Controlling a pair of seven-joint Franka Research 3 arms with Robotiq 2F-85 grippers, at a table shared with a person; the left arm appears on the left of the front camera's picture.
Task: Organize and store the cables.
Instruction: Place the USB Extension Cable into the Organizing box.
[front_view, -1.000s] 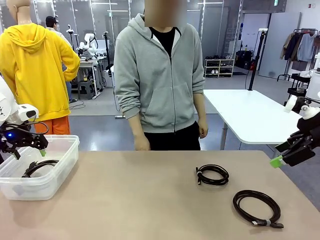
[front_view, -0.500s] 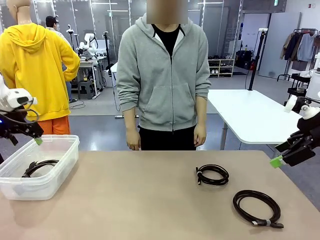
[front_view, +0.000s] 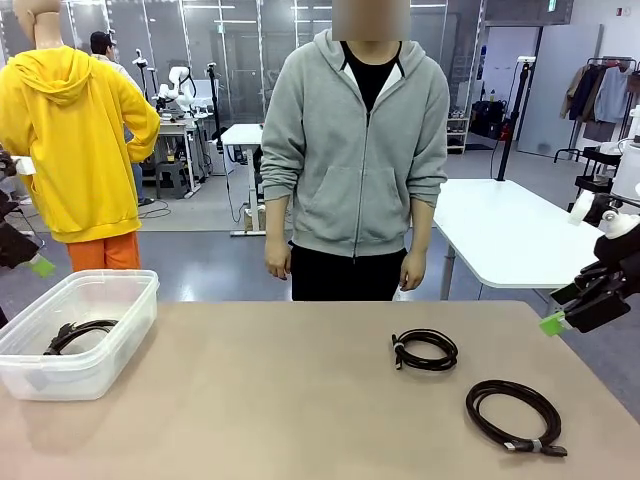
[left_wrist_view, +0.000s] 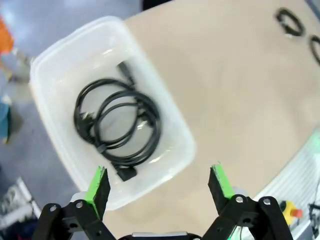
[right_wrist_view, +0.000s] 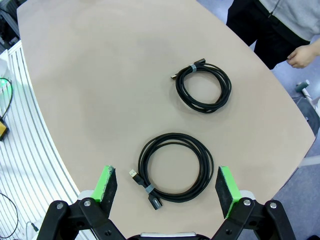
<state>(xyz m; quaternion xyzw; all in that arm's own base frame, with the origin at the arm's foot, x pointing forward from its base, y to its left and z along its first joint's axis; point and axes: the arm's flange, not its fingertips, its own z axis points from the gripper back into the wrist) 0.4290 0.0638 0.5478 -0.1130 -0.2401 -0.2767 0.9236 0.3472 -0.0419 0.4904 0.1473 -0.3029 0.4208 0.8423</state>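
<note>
Two coiled black cables lie on the tan table (front_view: 250, 400). The smaller coil (front_view: 425, 350) (right_wrist_view: 204, 86) is bound by a small tie. The larger coil (front_view: 513, 415) (right_wrist_view: 175, 167) lies nearer the front edge and has a plug end. More coiled cables (front_view: 78, 333) (left_wrist_view: 117, 127) rest inside a clear plastic bin (front_view: 130, 300) (left_wrist_view: 180, 155) at the left. My left gripper (front_view: 35, 262) (left_wrist_view: 159, 182) hangs open high above the bin's near side, holding nothing. My right gripper (front_view: 560, 318) (right_wrist_view: 166, 177) is open and empty, raised off the table's right edge above the larger coil.
A person in a grey hoodie (front_view: 355, 150) stands at the far side with both hands down; one hand (right_wrist_view: 302, 55) is near the table's far edge. A white table (front_view: 500, 230) stands behind on the right.
My left gripper has risen and drawn back to the left, away from the bin. The person has stepped to the right. The right arm and the cables have not moved.
</note>
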